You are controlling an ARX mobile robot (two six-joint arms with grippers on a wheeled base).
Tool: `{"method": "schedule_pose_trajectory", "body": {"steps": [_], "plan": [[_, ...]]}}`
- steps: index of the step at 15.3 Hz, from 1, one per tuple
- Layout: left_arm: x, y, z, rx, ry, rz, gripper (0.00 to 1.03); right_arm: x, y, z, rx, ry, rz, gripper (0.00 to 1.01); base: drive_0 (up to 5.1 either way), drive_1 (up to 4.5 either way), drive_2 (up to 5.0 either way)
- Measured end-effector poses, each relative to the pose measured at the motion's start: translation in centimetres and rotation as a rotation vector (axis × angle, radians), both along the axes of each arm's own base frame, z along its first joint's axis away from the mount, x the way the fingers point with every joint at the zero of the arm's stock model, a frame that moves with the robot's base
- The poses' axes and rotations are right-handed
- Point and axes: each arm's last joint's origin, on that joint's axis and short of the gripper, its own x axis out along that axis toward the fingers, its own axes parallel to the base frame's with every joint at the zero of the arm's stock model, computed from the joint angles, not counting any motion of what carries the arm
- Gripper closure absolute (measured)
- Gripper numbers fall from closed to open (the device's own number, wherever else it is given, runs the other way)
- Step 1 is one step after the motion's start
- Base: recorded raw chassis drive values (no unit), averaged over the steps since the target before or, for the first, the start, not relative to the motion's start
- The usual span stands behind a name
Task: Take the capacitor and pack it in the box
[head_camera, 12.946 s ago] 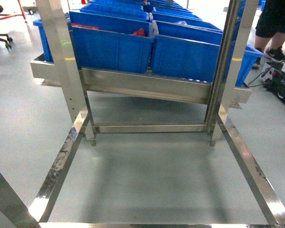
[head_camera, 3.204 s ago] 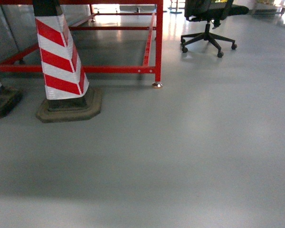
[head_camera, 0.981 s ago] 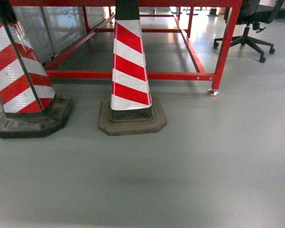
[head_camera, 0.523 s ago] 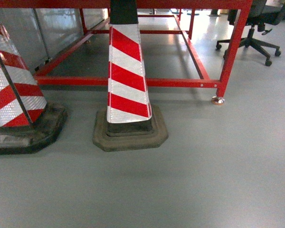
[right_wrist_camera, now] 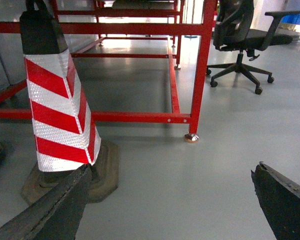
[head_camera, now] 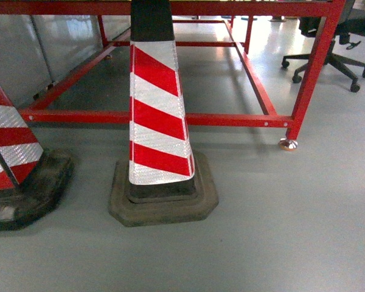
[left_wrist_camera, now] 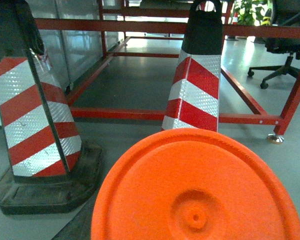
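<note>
Smooth grey floor [head_camera: 280,243] – two red-and-white striped traffic cones [head_camera: 155,115] on dark rubber bases, red metal frame [head_camera: 267,120] on small feet behind, black office chair [head_camera: 337,42] beyond.

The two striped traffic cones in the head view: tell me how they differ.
The middle cone shows nearly whole, with its full base in frame; the left cone is cut by the frame's left edge. The middle cone's black top band shows; the left cone's top lies out of frame. The middle cone stands right before the red frame; the left cone sits nearer the camera. Both have red and white reflective stripes and dark bases.
</note>
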Motion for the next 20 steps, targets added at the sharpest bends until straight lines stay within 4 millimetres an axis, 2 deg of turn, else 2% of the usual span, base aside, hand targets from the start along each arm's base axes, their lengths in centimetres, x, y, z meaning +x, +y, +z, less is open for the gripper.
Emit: {"method": "schedule_pose_trajectory", "body": {"steps": [3, 20], "plan": [[0.0, 0.0, 0.0, 0.0, 0.0, -0.002, 0.59, 0.0, 0.0, -0.06, 0.0, 0.006, 0.0, 0.03, -0.1, 4.0, -4.2], [0.0, 0.0, -0.01, 0.005, 0.002, -0.001, 0.59, 0.0, 0.0, -0.03, 0.0, 0.003, -0.002, 0.03, 0.0, 0.0, 0.0]]}}
